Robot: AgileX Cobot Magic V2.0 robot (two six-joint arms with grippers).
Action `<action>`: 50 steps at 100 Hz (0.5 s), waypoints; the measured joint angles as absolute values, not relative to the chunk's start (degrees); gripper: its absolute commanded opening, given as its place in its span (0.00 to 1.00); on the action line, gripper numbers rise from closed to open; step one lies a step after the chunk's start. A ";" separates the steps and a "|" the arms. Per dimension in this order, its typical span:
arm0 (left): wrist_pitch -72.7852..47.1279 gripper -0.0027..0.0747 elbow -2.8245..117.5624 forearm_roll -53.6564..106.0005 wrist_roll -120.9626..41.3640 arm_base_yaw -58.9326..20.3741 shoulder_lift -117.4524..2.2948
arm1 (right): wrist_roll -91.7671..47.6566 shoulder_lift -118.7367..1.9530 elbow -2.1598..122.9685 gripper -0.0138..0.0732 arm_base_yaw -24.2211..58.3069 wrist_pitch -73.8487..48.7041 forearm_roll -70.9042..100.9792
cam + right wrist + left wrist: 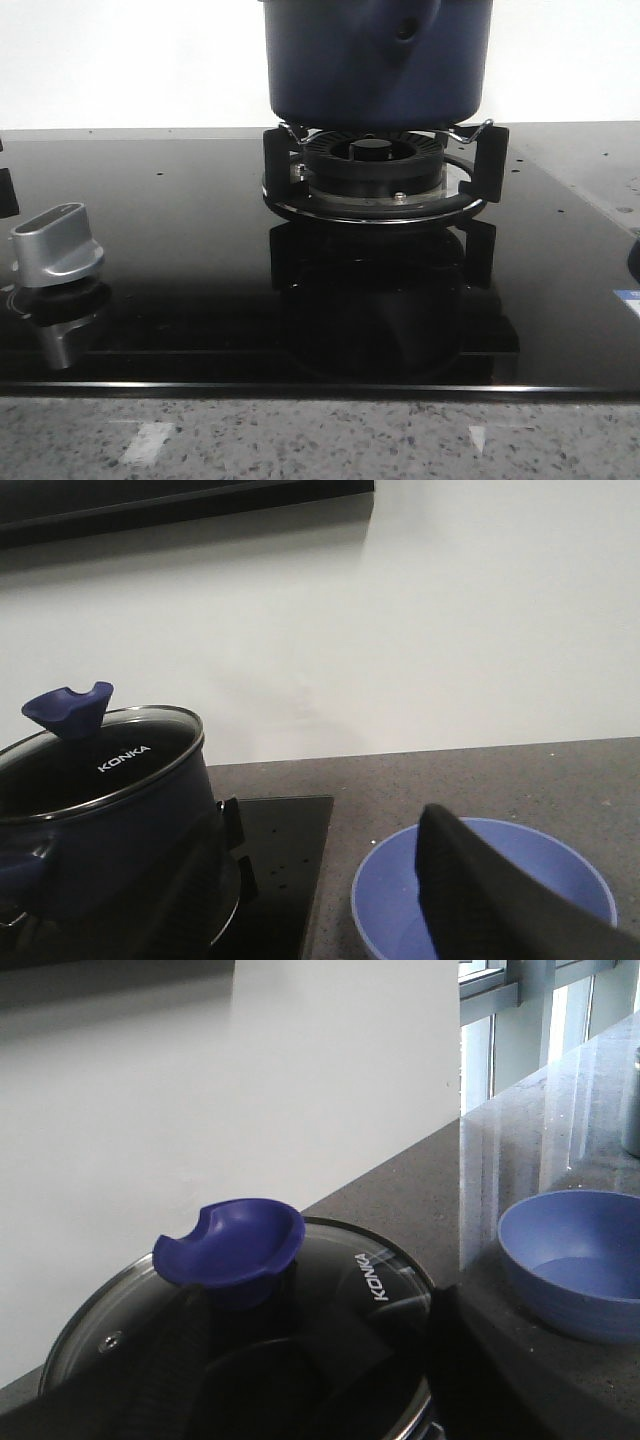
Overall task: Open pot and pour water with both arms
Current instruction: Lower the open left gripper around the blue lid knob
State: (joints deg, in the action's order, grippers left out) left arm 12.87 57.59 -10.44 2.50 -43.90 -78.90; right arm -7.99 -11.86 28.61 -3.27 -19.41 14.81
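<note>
The dark navy pot [375, 60] stands on the burner at the back centre, its handle lug with the round hole facing me. It wears a glass lid [380, 1280] marked KONKA, with a blue knob [232, 1245]. My left gripper [262, 1305] is open and empty, held back from the pot, its fingers not around the knob. The pot also shows in the right wrist view [100, 820]. My right gripper [322, 820] is open and empty, spread wide between the pot's side and the smaller blue bowl [385, 900]. Neither gripper shows in the front view.
The black burner ring and pot supports [375, 185] sit on a black glass hob [180, 300]. A silver control knob [55, 245] is at the front left. The blue bowl [580, 1260] stands on the grey stone counter right of the hob. A white wall is close behind.
</note>
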 measured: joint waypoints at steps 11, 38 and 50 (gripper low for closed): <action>13.22 0.53 57.83 -9.71 2.59 -43.90 -80.17 | -7.99 -11.86 28.61 0.60 -3.27 -19.52 14.81; 17.26 0.53 58.62 -8.54 2.59 -43.90 -81.87 | -7.99 -11.86 28.61 0.60 -3.27 -19.84 14.81; 17.77 0.53 58.74 -6.61 2.59 -43.90 -83.57 | -7.99 -11.86 28.61 0.60 -3.27 -19.84 14.81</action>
State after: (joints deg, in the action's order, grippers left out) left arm 17.77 58.74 -6.61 2.59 -43.90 -83.57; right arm -7.99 -11.86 28.61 -3.27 -19.84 14.81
